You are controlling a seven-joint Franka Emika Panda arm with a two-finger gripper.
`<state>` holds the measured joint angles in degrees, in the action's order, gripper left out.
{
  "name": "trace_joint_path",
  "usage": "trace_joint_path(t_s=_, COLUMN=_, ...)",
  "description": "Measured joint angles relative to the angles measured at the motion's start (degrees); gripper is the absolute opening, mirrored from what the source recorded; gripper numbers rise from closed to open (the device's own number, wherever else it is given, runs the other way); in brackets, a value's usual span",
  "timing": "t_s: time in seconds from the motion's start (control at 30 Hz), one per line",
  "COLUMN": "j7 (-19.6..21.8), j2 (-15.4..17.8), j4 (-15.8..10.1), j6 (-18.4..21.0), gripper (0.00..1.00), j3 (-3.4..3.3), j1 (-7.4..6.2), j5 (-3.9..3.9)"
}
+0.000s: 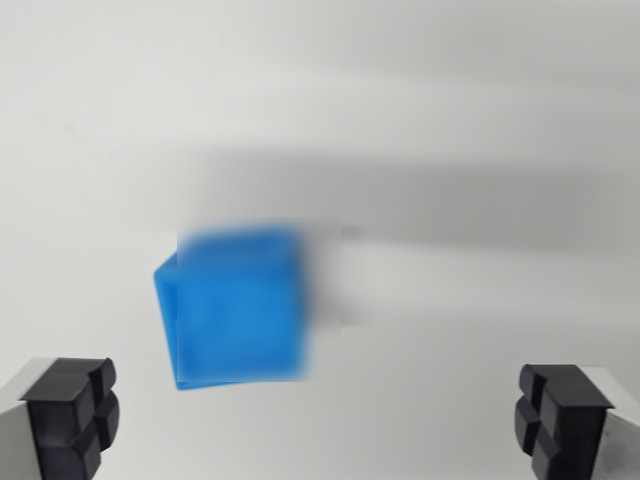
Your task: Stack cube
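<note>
- the end effector shows only as its two black pads, one at the wrist view's lower left corner and one at the lower right corner; the jaws stand wide apart with nothing between them.
- the left pad and the right pad both sit lower in the picture than the cube, and neither touches it.
- the blue cube lies on the worktop, a little to the wrist view's left of the midline between the pads, so it is nearer the left pad than the right.
- the cube looks turned slightly, one corner edge facing the wrist view's left; part of it is blurred, so its exact outline on the right side cannot be told.
- a broad grey shadow falls on the pale worktop beyond the cube and to the wrist view's right of it.
- no second cube is in view, so where this one is meant to be stacked cannot be told from here.
- judged from this, the task is at its early stage: the cube is not grasped, not lifted, not stacked.
- what seems left: centre the end effector over the cube, come down around it, close, lift, carry it to the other cube and set it on top.
</note>
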<state>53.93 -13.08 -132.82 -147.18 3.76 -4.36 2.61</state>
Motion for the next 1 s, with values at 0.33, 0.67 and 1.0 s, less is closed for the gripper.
trace_joint_path(t_s=0.33, j7=1.6, j2=-3.5, j4=-1.5, j6=-4.2, gripper=1.00, j3=0.01, j1=-1.98, j5=0.04)
trace_joint_path(t_s=0.67, j7=3.2, j2=-7.7, j4=-2.2, j6=-8.3, gripper=1.00, j3=0.00, j1=-4.07, j5=0.07)
trace_joint_path(t_s=1.0, j7=3.4, j2=-14.0, j4=-1.1, j6=-13.4, gripper=1.00, j3=-1.15, j1=-5.00, j5=0.27)
